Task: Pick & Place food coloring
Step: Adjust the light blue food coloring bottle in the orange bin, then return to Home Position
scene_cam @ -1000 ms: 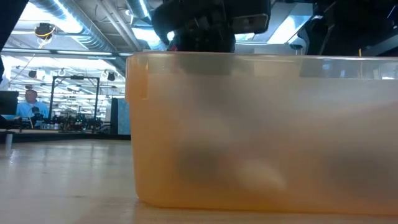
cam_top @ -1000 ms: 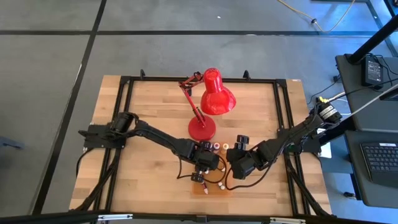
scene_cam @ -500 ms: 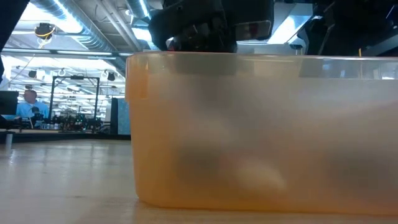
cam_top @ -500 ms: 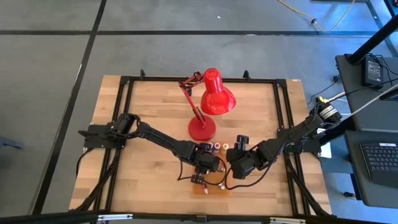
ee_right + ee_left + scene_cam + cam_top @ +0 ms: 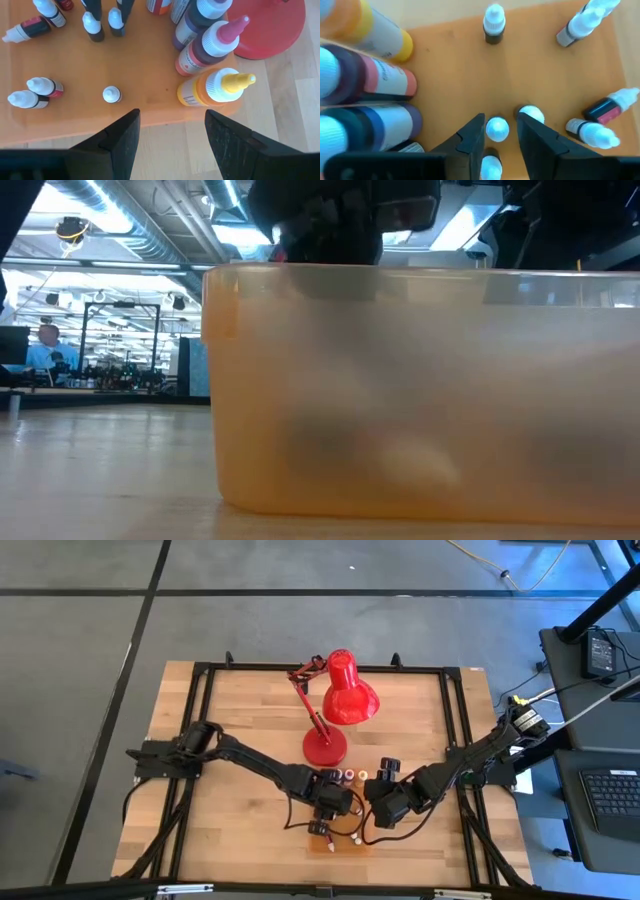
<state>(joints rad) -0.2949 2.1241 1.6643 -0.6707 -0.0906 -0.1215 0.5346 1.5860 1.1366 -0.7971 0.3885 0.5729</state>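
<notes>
Several tiny food coloring bottles with white caps stand or lie on the flat orange tray point(image 5: 470, 65), which sits near the table's front edge point(image 5: 352, 842). My left gripper point(image 5: 500, 122) is open above the tray, pointing down. Its fingers stand on either side of one upright bottle's white cap point(image 5: 496, 128); I see no contact. A second cap point(image 5: 530, 113) stands beside the right finger. My right gripper point(image 5: 172, 130) is open and empty over the tray's edge, beside the left gripper point(image 5: 324, 818).
Three larger bottles, orange point(image 5: 210, 90), dark with a pink tip point(image 5: 205, 50) and one more, stand at the tray's far side. The red desk lamp point(image 5: 335, 710) stands just behind them. In the low view the tray's wall point(image 5: 420, 380) hides its contents. A person shows far behind point(image 5: 45, 345).
</notes>
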